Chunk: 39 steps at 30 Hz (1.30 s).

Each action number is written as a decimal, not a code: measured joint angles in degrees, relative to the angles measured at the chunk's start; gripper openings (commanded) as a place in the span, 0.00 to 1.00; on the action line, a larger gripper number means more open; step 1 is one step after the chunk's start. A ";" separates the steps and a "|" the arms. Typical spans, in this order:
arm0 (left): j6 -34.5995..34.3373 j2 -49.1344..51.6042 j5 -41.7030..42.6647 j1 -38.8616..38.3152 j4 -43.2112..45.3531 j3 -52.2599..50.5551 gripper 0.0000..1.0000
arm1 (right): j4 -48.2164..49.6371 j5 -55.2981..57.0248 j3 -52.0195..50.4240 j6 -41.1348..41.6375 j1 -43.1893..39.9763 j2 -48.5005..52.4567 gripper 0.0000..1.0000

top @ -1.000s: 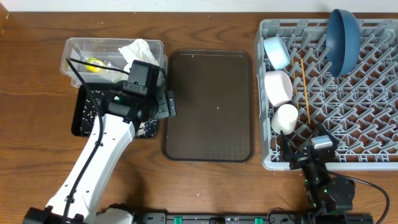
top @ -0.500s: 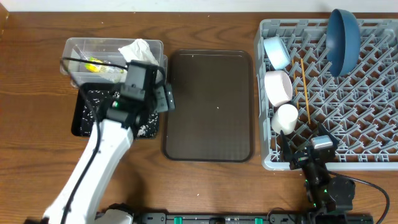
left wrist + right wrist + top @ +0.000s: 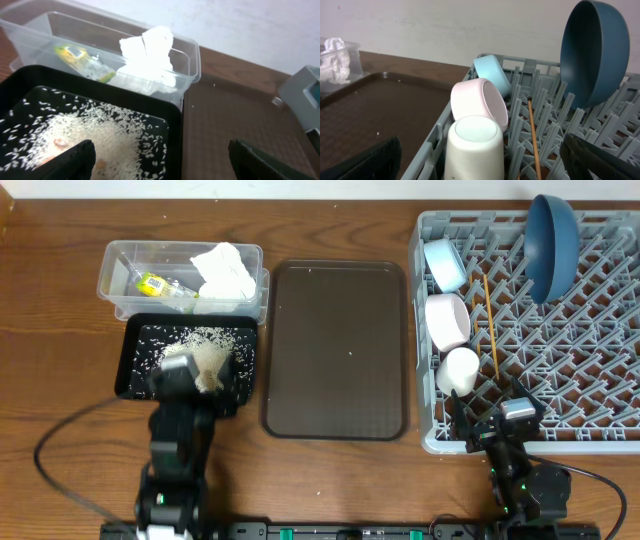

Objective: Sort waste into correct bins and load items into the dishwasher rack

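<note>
Judging the load: light waste, brittle crockery

The tissue [image 3: 225, 270] and wrapper [image 3: 152, 281] lie in the clear tub [image 3: 112, 265], and the rice [image 3: 200, 345] is spread in the black tray [image 3: 130, 380]. All of it looks light and soft (the grains likely sticky, better tipped than pinched). In the rack [image 3: 600, 380] the dark blue dish [image 3: 552, 242], light blue bowl [image 3: 443, 263], white bowl [image 3: 448, 320] and cup [image 3: 460, 368] lean among the pegs, with the chopsticks [image 3: 490, 320] alongside. The crockery looks hard, smooth and breakable, best taken by the rim. The left tool [image 3: 160, 162] and right tool [image 3: 480, 162] both gape wide, holding nothing.
</note>
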 measured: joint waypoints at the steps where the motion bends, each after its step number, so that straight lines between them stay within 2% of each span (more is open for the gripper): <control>1: 1.11 -2.91 0.98 0.63 0.11 -1.44 0.88 | 0.02 0.00 0.00 0.00 0.00 0.00 0.99; 7: 6.58 -16.06 4.57 1.99 0.48 -7.72 0.88 | 0.02 0.00 0.00 0.00 0.00 0.00 0.99; 14: 9.42 -24.02 5.38 2.14 -2.19 -12.48 0.88 | 0.02 0.00 0.00 0.00 0.00 0.00 0.99; 18: 10.80 -26.56 5.16 2.21 -5.53 -12.52 0.88 | 0.02 0.00 0.00 0.00 0.00 0.00 0.99; 24: 11.50 -29.99 5.07 2.21 -6.01 -12.26 0.88 | 0.02 0.00 0.00 0.00 0.00 0.00 0.99; 39: 12.07 -30.08 5.07 2.21 -6.01 -12.26 0.88 | 0.02 0.00 0.00 0.00 0.00 0.00 0.99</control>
